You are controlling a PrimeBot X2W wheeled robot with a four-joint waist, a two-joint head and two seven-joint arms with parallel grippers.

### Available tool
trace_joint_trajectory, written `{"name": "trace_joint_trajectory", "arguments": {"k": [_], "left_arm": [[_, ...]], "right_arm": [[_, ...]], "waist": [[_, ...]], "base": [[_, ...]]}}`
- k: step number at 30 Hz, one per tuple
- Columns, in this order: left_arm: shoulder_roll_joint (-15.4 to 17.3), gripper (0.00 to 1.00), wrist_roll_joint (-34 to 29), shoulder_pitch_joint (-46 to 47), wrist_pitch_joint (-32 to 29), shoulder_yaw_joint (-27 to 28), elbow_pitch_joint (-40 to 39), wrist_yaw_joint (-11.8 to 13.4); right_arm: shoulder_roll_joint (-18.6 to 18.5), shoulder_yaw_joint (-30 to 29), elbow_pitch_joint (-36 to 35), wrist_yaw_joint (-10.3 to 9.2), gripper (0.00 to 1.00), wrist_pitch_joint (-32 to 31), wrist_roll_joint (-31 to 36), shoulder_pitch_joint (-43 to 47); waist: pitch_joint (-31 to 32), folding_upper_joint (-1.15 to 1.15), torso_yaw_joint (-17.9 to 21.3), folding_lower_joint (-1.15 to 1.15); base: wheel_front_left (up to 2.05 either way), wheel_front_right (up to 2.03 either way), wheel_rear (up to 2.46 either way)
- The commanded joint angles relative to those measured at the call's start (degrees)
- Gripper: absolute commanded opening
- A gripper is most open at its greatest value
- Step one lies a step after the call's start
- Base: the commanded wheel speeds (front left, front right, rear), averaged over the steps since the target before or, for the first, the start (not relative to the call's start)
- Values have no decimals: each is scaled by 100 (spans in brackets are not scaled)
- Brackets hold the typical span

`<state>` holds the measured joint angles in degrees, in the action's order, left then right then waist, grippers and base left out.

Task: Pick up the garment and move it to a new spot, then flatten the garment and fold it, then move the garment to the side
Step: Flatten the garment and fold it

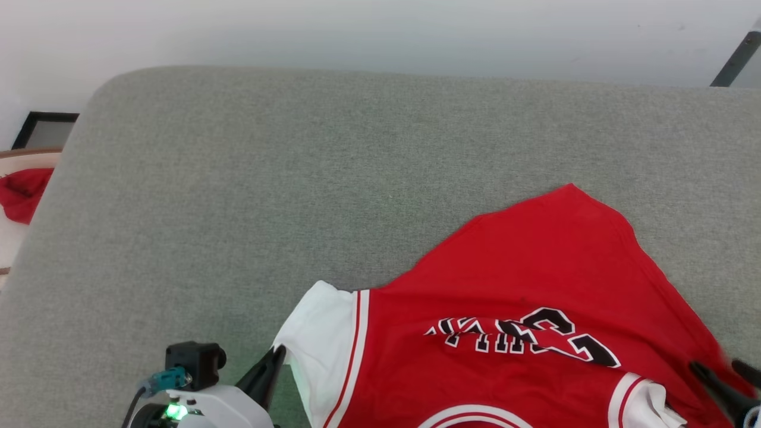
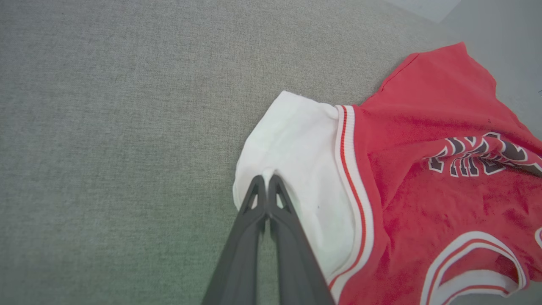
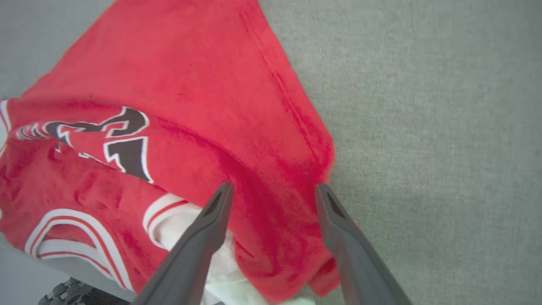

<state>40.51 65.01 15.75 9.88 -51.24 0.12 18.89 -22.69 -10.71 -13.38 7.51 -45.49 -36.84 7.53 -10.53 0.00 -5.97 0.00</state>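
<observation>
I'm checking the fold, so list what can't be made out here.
- Jersey collar end: head view, cut off by the bottom edge.
- Lettering: head view, creased over itself, unreadable.
- Right gripper: head view, blurred, cut by the corner.
- Red cloth: head view, cut by the left edge.

The garment (image 1: 535, 267) has black print with white edges on its red cloth. In the head view the print is upside down and a fold runs through it. The big number (image 1: 565, 336) looks like 23, partly hidden by the fold. The small letters (image 1: 475, 333) beside it are too crumpled to read.
</observation>
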Motion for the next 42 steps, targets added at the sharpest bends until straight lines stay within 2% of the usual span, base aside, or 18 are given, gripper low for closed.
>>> {"name": "trace_joint_trajectory", "arguments": {"k": [1,5,8,20,27,32,42], "left_arm": [[-19,0,-34,-30,28,-3,0,-21],[-52,0,-51,1,45,-8,-8,-14],[-79,0,-65,46,30,-25,4,-33],[-362,0,-242,398,-48,-188,170,-230],[-649,0,-333,688,-91,-315,408,-467],[-847,0,-365,852,-50,-359,622,-636],[-1151,0,-406,1106,40,-418,999,-890]], "right_arm": [[-14,62,-177,-4,100,32,109,-136],[-146,322,-439,-5,100,248,215,-506],[-310,590,-355,-4,100,466,268,-928],[-982,1661,1034,-5,100,711,26,-2706],[-1342,2238,2072,-5,100,379,-50,-3616],[-1457,2557,2726,-4,100,26,-67,-4178],[-1319,3052,4050,-5,100,-698,-60,-4868]], "waist": [[4,0,-31,0],[-11,0,-97,0],[-46,0,-176,0],[-283,0,-645,0],[-542,0,-1031,0],[-762,0,-1240,0],[-1054,0,-1501,0]], "base": [[0,0,0],[0,0,0],[0,0,0],[0,0,0],[0,0,0],[0,0,0],[0,0,0]]}}
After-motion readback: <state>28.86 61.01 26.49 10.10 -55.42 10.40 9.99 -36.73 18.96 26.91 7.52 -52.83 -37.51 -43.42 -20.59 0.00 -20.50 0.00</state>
